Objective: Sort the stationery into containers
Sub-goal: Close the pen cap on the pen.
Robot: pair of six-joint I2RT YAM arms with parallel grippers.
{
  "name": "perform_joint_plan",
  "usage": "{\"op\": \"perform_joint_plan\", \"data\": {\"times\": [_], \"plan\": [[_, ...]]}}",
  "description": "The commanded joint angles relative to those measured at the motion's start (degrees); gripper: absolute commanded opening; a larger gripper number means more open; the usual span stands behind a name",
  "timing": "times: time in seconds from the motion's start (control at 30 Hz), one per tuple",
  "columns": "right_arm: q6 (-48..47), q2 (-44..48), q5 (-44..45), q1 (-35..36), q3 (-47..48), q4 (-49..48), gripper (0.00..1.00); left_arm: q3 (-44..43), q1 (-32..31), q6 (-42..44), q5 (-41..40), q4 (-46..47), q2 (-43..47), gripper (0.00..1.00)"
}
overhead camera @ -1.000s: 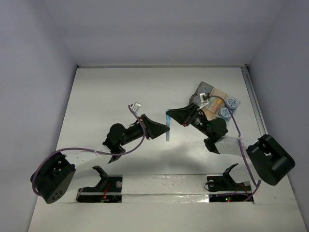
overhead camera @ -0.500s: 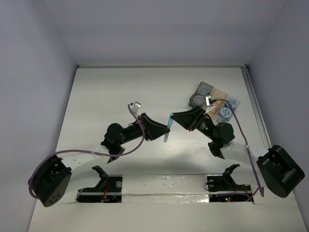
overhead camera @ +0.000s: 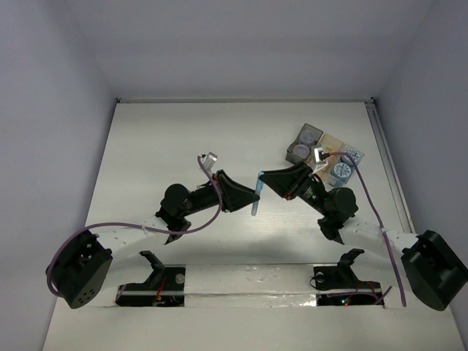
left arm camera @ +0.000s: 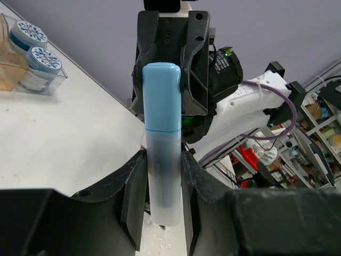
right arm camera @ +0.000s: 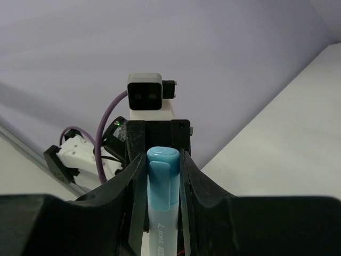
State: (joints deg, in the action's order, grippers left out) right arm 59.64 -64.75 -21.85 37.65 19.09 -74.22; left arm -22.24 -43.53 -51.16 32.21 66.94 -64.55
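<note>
A light-blue highlighter pen (overhead camera: 254, 196) with a blue cap hangs above the table middle, held from both sides. My left gripper (overhead camera: 250, 199) is shut on its frosted barrel (left arm camera: 162, 176). My right gripper (overhead camera: 259, 183) is shut on its cap end (right arm camera: 162, 165). The two grippers face each other, tip to tip. The three joined containers (overhead camera: 324, 151) stand at the back right. Plain rolls lie in the dark grey bin (overhead camera: 309, 136) and patterned rolls in the clear bin (overhead camera: 342, 169). The clear bin with two rolls (left arm camera: 32, 56) also shows in the left wrist view. No pastel capsule pieces can be made out.
The tan middle bin (overhead camera: 333, 142) sits between the other two. The right arm's elbow (overhead camera: 338, 205) and purple cable (overhead camera: 369, 201) pass close in front of the bins. The white table rim (overhead camera: 241, 100) runs along the back wall.
The right arm's base link has swung out to the lower right. The pen and both grippers have shifted slightly right, and the pen has tilted a little. Both still hold it.
</note>
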Motion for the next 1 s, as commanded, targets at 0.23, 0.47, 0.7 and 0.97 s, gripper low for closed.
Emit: {"op": "perform_joint_plan", "data": {"times": [0.23, 0.47, 0.7, 0.97], "plan": [[-15.59, 6.22, -7.07, 7.35, 1.12, 37.01, 0.0, -9.39, 4.24, 0.44, -8.04, 23.86, 1.36, 0.0], [-17.98, 6.48, -4.17, 9.64, -0.19, 43.98, 0.0, -12.39, 6.17, 2.72, -6.72, 18.59, 3.99, 0.0], [-18.24, 9.9, -4.43, 10.16, -3.27, 48.37, 0.0, -13.36, 11.27, 2.91, -5.05, 15.77, 6.54, 0.0], [-17.01, 8.25, -5.74, 10.69, -3.54, 47.85, 0.0, -13.71, 12.06, -0.69, -3.03, 19.98, 3.92, 0.0]]}}
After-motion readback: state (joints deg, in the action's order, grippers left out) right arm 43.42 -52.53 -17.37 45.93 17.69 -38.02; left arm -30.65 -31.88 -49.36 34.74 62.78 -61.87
